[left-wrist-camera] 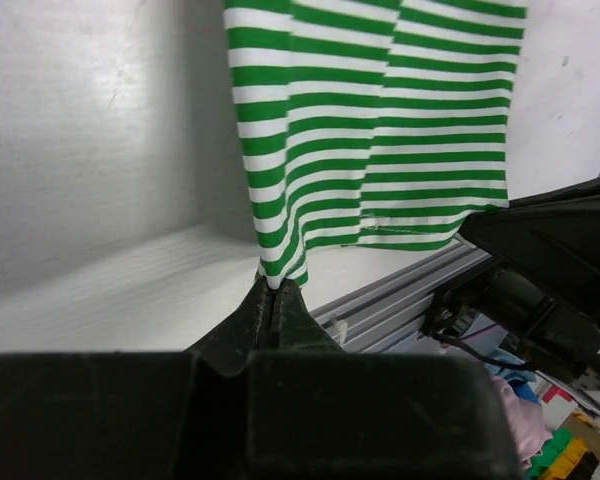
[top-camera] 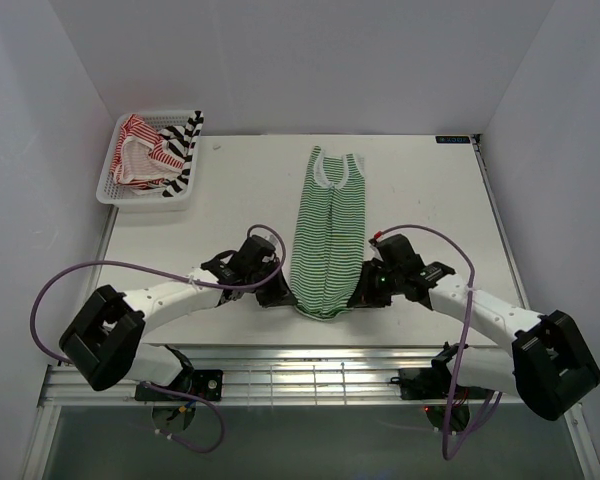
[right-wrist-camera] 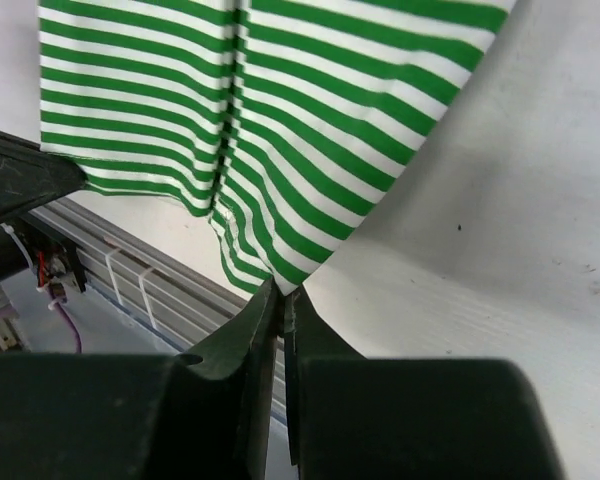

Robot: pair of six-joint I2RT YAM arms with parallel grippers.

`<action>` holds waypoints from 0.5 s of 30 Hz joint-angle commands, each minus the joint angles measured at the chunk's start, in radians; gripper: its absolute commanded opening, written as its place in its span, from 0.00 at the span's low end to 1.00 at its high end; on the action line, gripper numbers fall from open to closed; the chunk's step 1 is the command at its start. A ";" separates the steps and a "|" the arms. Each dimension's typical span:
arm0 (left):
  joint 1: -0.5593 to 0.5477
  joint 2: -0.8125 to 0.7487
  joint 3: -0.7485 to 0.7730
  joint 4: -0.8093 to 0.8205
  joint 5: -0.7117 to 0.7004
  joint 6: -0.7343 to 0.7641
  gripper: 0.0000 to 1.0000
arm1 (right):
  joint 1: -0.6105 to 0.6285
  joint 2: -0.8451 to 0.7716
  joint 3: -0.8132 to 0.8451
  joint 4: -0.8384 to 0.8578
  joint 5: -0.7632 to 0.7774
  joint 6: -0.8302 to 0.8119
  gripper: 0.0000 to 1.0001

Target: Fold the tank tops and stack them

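The table (top-camera: 230, 190) holds the green-and-white tank top (top-camera: 330, 230) flat in the middle. The basket (top-camera: 145, 199) at upper left keeps the other 2 tank tops (top-camera: 155, 150) waiting. The left gripper (top-camera: 286, 297) and right gripper (top-camera: 354, 297) each pinch 1 bottom corner tight, likely ready to fold it.

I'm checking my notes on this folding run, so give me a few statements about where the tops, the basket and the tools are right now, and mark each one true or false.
1. The green striped top lies on the table, outside the basket. True.
2. The left tool and the right tool both hang open above it. False: each is shut on a near corner of its hem.
3. The red striped top and the black striped top are in the basket. True.
4. The basket sits at the table's far right corner. False: it is at the far left corner.
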 commanded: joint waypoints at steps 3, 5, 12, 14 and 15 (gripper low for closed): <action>-0.006 -0.021 0.139 -0.024 -0.083 0.025 0.00 | 0.003 0.007 0.139 -0.055 0.095 -0.050 0.08; -0.005 0.003 0.181 -0.033 -0.107 0.041 0.00 | -0.005 0.015 0.189 -0.060 0.109 -0.068 0.08; 0.044 0.111 0.380 -0.064 -0.160 0.106 0.00 | -0.077 0.090 0.332 -0.078 0.119 -0.129 0.08; 0.072 0.151 0.440 -0.073 -0.164 0.123 0.00 | -0.095 0.117 0.363 -0.078 0.118 -0.151 0.08; 0.084 0.165 0.457 -0.070 -0.155 0.136 0.00 | -0.117 0.127 0.393 -0.077 0.116 -0.156 0.08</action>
